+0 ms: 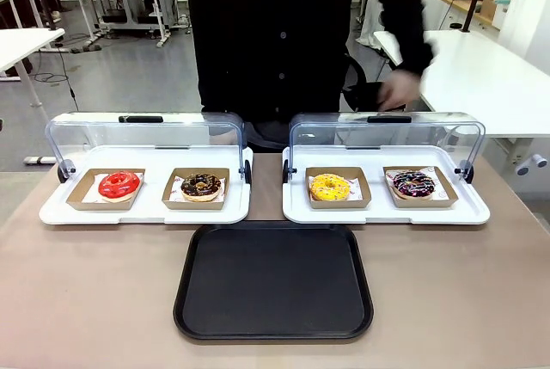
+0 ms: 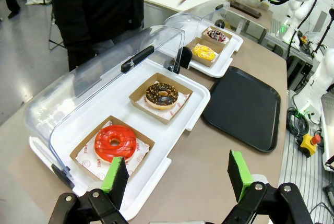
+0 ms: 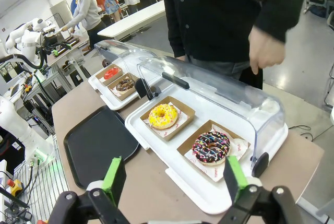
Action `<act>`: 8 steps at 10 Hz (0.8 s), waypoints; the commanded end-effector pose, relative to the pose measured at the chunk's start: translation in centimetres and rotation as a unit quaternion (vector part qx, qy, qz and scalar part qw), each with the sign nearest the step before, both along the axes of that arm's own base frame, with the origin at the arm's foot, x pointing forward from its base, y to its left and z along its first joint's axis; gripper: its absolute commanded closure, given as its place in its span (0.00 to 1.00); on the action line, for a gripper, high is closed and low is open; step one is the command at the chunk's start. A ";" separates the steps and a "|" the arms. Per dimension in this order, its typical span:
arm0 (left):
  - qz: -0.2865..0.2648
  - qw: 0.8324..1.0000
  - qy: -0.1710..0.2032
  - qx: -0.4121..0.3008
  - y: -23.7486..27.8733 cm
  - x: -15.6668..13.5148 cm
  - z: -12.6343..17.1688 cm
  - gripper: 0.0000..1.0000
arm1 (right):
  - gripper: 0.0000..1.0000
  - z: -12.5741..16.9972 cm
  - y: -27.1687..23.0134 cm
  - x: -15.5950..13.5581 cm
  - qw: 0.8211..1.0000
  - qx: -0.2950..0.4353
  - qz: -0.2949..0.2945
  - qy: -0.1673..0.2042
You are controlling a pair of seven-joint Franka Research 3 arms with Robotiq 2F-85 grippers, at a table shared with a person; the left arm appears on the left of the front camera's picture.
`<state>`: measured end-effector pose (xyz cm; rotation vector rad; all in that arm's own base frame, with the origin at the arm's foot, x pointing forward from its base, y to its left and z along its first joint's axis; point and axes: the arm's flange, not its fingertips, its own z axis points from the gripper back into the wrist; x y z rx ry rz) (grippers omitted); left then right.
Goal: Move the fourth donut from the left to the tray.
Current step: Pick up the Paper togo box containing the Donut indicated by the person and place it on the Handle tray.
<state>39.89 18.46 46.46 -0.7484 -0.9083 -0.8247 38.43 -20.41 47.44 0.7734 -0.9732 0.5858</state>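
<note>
**Both arms at rest above the tabletop point(image 1: 86, 300).** My left hand point(image 2: 177, 176) hangs well back from the red donut point(image 2: 115, 143), my right hand point(image 3: 175, 178) well back from the fourth donut point(image 3: 211, 147). Both are spread wide and hold nothing. The fourth donut sits in its cardboard holder point(image 1: 420, 205) at the right end of the right display case point(image 1: 387, 212), under the raised lid point(image 1: 387, 137). The black tray point(image 1: 273, 281) lies centred before both cases.
</note>
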 end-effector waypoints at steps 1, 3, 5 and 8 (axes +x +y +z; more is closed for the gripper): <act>-0.007 1.000 -0.009 -0.003 0.0 -0.1 0.1 0.00 | 0.00 0.1 0.0 0.4 1.000 0.006 0.001 -0.020; -0.007 1.000 -0.009 -0.003 0.0 -0.1 0.1 0.00 | 0.00 0.1 0.0 0.4 1.000 0.006 0.001 -0.020; -0.007 1.000 -0.009 -0.003 0.0 -0.1 0.1 0.00 | 0.00 0.1 0.0 0.4 1.000 0.006 0.001 -0.020; -0.007 1.000 -0.009 -0.003 0.0 -0.1 0.1 0.00 | 0.00 0.1 0.0 0.4 1.000 0.006 0.001 -0.020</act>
